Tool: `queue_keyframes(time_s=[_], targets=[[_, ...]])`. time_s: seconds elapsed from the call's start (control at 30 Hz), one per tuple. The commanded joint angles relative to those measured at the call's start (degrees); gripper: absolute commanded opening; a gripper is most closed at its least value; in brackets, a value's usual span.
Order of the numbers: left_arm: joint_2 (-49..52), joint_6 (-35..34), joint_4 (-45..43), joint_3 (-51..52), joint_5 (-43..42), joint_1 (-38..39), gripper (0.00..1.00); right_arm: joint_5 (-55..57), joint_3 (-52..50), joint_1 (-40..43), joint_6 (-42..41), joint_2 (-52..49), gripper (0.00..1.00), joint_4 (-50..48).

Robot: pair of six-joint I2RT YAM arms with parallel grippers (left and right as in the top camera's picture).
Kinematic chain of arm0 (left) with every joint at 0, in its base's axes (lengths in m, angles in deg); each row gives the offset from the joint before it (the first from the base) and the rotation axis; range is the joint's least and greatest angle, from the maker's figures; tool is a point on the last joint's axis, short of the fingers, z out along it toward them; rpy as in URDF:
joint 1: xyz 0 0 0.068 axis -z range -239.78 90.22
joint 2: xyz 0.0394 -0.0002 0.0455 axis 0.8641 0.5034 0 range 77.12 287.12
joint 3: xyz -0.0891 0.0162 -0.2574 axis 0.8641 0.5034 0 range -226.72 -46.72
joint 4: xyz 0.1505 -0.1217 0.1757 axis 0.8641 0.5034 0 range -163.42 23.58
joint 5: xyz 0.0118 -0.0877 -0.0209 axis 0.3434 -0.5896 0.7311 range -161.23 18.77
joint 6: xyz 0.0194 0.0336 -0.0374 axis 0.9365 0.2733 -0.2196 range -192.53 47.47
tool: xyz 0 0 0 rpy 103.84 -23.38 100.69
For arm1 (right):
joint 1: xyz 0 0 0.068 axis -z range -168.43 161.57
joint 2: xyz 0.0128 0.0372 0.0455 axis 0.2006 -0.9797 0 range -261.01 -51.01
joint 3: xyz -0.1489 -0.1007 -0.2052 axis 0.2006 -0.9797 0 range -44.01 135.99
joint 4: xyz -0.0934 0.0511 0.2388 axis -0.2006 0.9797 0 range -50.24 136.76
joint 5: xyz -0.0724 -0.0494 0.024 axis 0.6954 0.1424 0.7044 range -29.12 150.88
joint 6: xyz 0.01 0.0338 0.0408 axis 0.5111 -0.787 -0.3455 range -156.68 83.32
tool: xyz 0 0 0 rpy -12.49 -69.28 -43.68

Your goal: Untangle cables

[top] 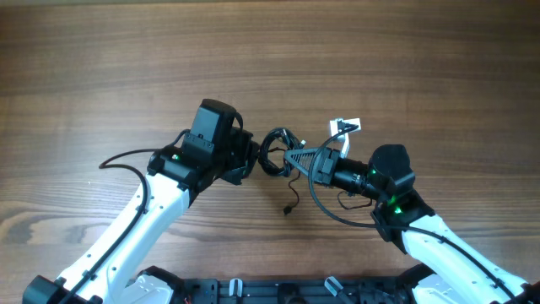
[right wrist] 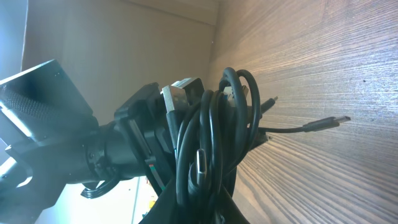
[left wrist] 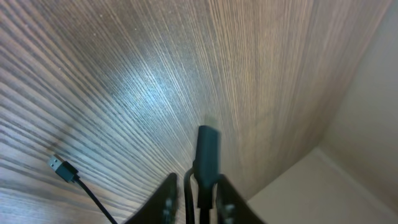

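The cables (top: 277, 152) are a small knot of thin black cords held between my two grippers above the table's middle. One loose plug end (top: 288, 209) hangs down onto the wood. My left gripper (top: 251, 157) is shut on a cord with a black plug (left wrist: 207, 152) sticking out past its fingers. My right gripper (top: 295, 156) is shut on the bundle of loops (right wrist: 211, 134), which fills its view. A loose plug (right wrist: 329, 121) lies beyond. Another plug (left wrist: 60, 167) lies on the wood in the left wrist view.
A small white camera mount is fixed to the right gripper. The left arm's thicker black cable (top: 122, 160) loops at the left. The right arm's cable (top: 325, 203) curves below the gripper.
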Motion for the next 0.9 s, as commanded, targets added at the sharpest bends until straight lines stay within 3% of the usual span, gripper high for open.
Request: queue_keyframes(time_s=[0.0,0.27,0.37,0.47,0.63,0.87], targets=[[0.7,-1.2,0.0,-0.5,1.2,0.2,0.04,-1.3,0.9,0.1,-0.4,-0.3,0.05,-0.7],[-0.5,12.0,3.9,-0.5,13.2,0.2,0.04,2.4,0.9,0.1,-0.2,-0.3,0.05,3.7],[-3.8,16.8,2.2,-0.6,16.5,0.2,0.04,5.9,0.9,0.1,-0.2,-0.3,0.04,9.6],[-10.1,25.9,-2.8,-0.6,20.1,0.5,0.04,6.6,0.9,0.1,-0.2,-0.3,0.05,14.1],[-18.2,39.4,-9.0,-0.6,21.4,2.1,0.04,6.5,0.9,0.1,-0.8,-0.3,0.05,13.6],[-18.0,46.9,-10.0,-0.5,21.4,9.0,0.04,6.2,0.9,0.1,-2.3,-0.3,0.05,13.7]])
